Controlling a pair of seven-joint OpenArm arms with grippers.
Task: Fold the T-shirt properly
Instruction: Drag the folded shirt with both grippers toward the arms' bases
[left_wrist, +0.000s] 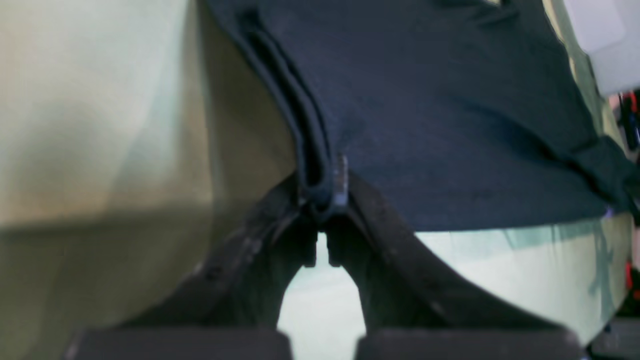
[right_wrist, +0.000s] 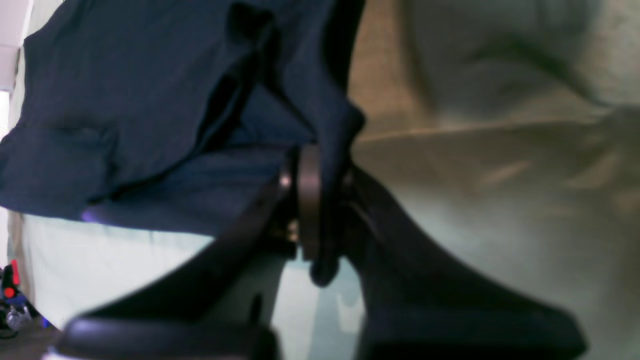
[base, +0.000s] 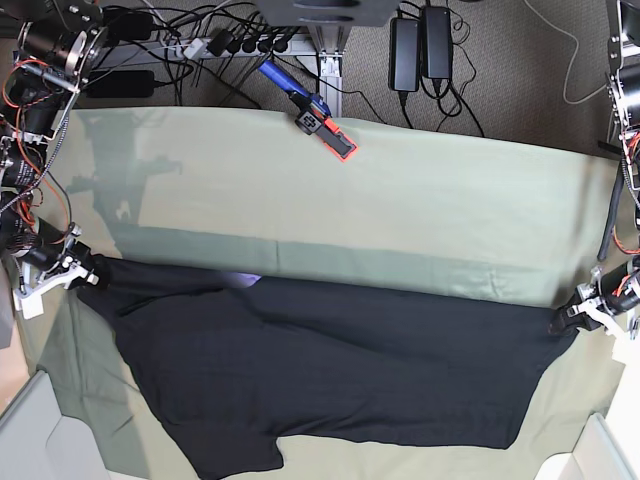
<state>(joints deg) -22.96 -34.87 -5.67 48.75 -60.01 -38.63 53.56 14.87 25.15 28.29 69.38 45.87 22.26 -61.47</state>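
Both sets of jaws are clenched on opposite edges of the T-shirt (base: 330, 380), stretched across the table's (base: 450, 210) near edge, so I judge folding barely begun, every fold remaining.

The T-shirt (base: 330, 385) lies spread across the near half of the table cloth (base: 430, 215), stretched from one side edge to the other. The right gripper (base: 88, 272) pinches its corner at the left edge of the base view; the left gripper (base: 566, 318) pinches its opposite corner at the right edge. A tool (base: 310, 110) lies on the cloth's far edge, well apart from the shirt.
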